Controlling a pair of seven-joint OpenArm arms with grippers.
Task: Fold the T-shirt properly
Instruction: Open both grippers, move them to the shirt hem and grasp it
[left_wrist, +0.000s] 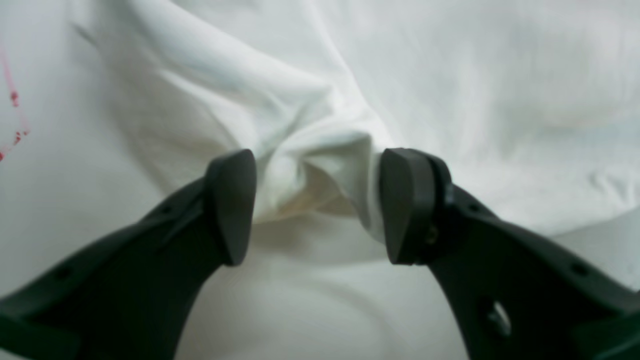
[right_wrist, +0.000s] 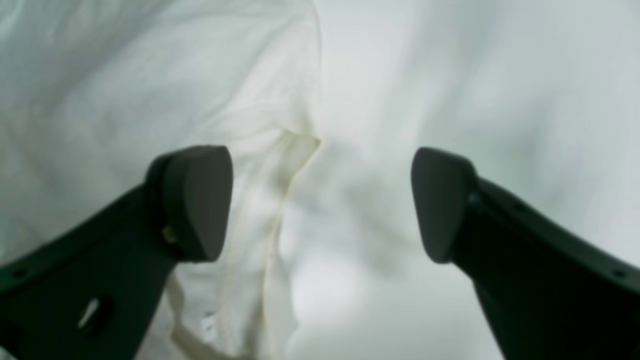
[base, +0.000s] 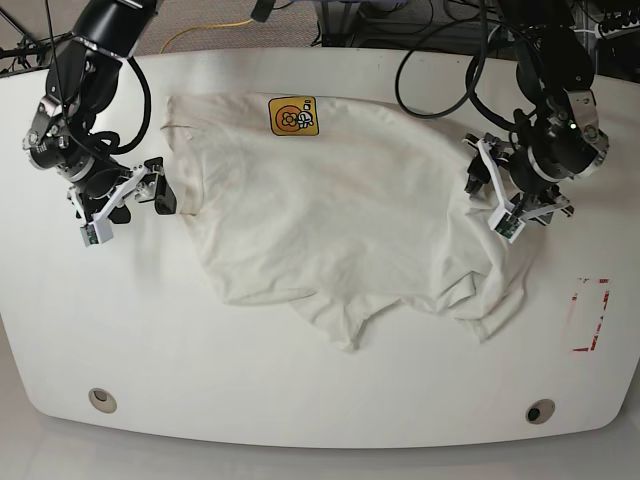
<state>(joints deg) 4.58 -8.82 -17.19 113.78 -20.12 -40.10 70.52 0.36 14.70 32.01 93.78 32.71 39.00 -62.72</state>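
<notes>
The T-shirt (base: 340, 220) lies spread but rumpled across the white table (base: 300, 400), its yellow-orange badge (base: 292, 115) near the far edge. The left gripper (left_wrist: 317, 205) hovers at the shirt's edge on the base view's right, jaws parted, a bunched fold of cloth sitting between the fingertips without being pinched. The right gripper (right_wrist: 320, 200) is at the opposite edge (base view's left), its jaws spread wide and holding nothing; a seamed hem runs below the gap, nearer one finger (right_wrist: 200, 200). Red marks (base: 590, 315) show on the table by the left arm.
</notes>
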